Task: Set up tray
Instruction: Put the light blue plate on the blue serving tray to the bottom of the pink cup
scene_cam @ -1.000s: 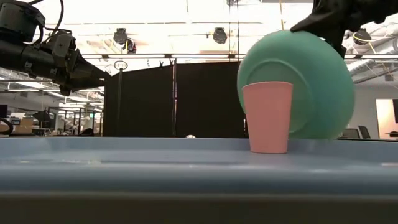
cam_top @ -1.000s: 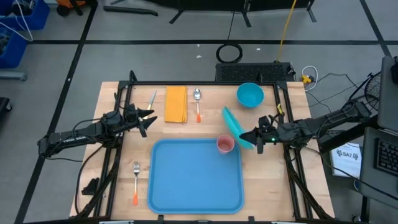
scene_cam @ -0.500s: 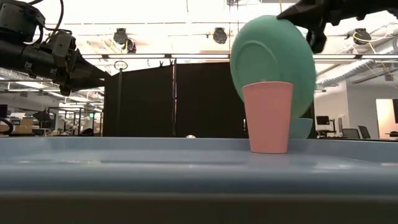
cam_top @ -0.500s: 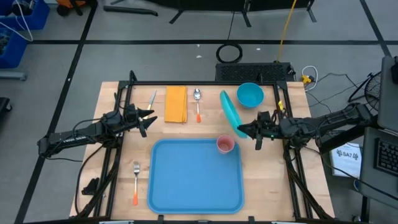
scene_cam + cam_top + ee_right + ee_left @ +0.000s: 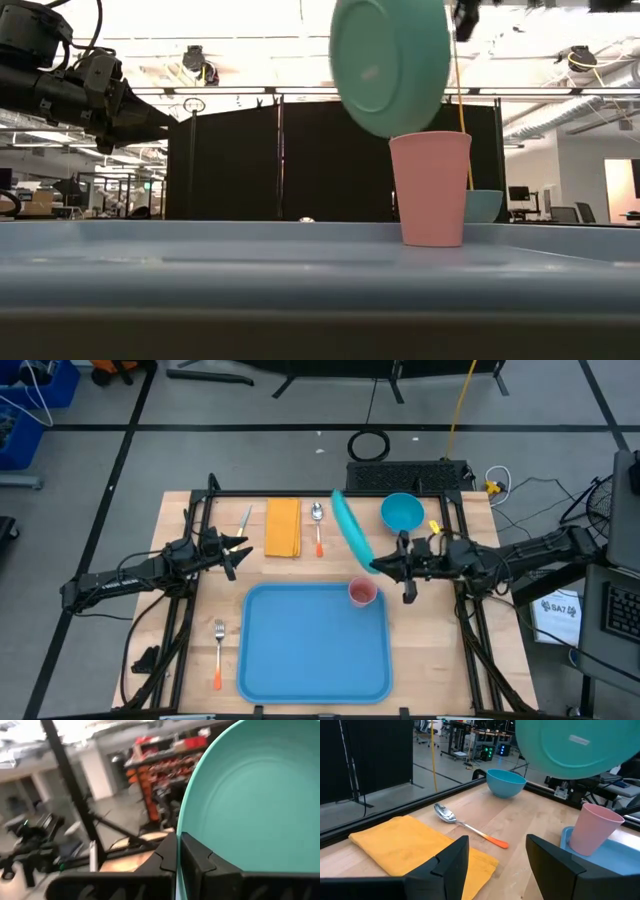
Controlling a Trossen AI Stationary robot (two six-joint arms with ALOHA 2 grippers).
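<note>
The light-blue tray [image 5: 313, 650] lies at the table's near middle, with a pink cup [image 5: 362, 592] [image 5: 430, 187] standing upright in its far right corner. My right gripper [image 5: 381, 567] is shut on a round teal plate [image 5: 351, 530] [image 5: 390, 65], held on edge in the air above the cup. My left gripper [image 5: 238, 550] [image 5: 497, 851] hovers open over the table's left part, beside a yellow napkin [image 5: 283, 526] [image 5: 415, 845]. My right gripper pinches the plate's rim [image 5: 179, 827] between its two fingers [image 5: 196, 857], at the plate's near end [image 5: 373, 565]. The fingers come level from the table's right. The plate is lifted clear and stands steeply on edge, reaching away toward the far edge.
A blue bowl [image 5: 402, 512] [image 5: 505, 781] sits at the far right. An orange-handled spoon [image 5: 318, 525] [image 5: 465, 825] lies right of the napkin, a thin utensil [image 5: 245, 518] lies left of it, and an orange-handled fork [image 5: 218, 650] lies left of the tray. A black frame rims the table.
My right gripper has carried the plate up and toward the table's left and far edge, from beside the cup until it is above it. The plate has stayed on edge and turned about somewhat. The cup has not moved.
</note>
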